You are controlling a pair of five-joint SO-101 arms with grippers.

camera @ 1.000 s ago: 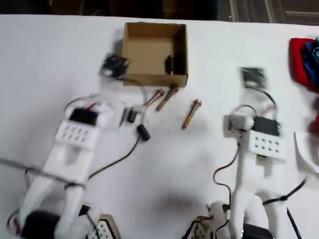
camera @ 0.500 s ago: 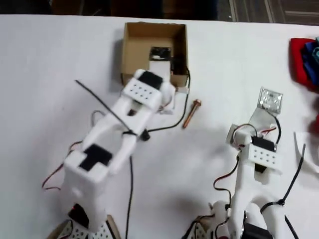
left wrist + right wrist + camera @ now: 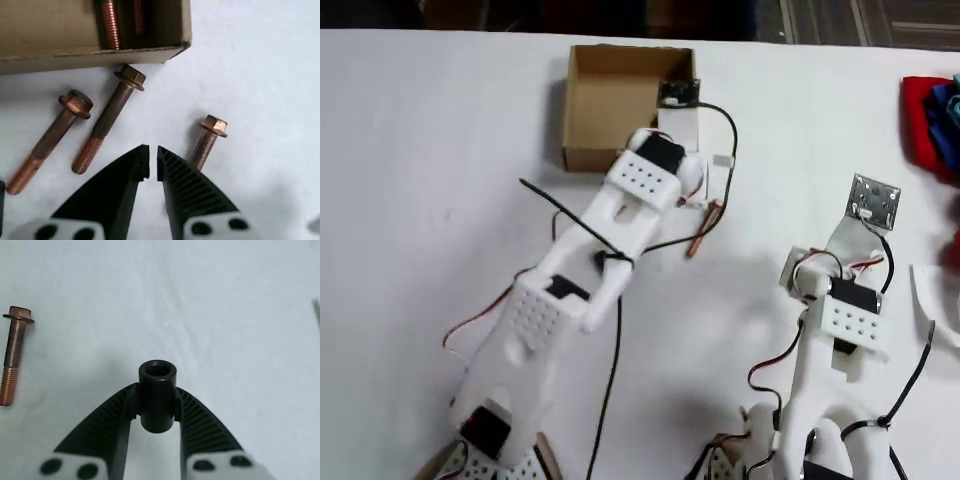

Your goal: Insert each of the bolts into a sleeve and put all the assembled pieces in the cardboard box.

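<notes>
3 coppery, hex-flanged bolts (image 3: pixel 107 120) lie by the cardboard box (image 3: pixel 90 52); 1 black tubular sleeve (image 3: pixel 157 377) pinched in right gripper (image 3: pixel 156 395); left gripper (image 3: pixel 152 162) pressed nearly together.

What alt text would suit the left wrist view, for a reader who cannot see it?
The left tool, jaws almost shut and empty, hangs over a white table near three loose copper bolts. Beyond them stands the open cardboard box, with a threaded bolt shaft inside.
</notes>
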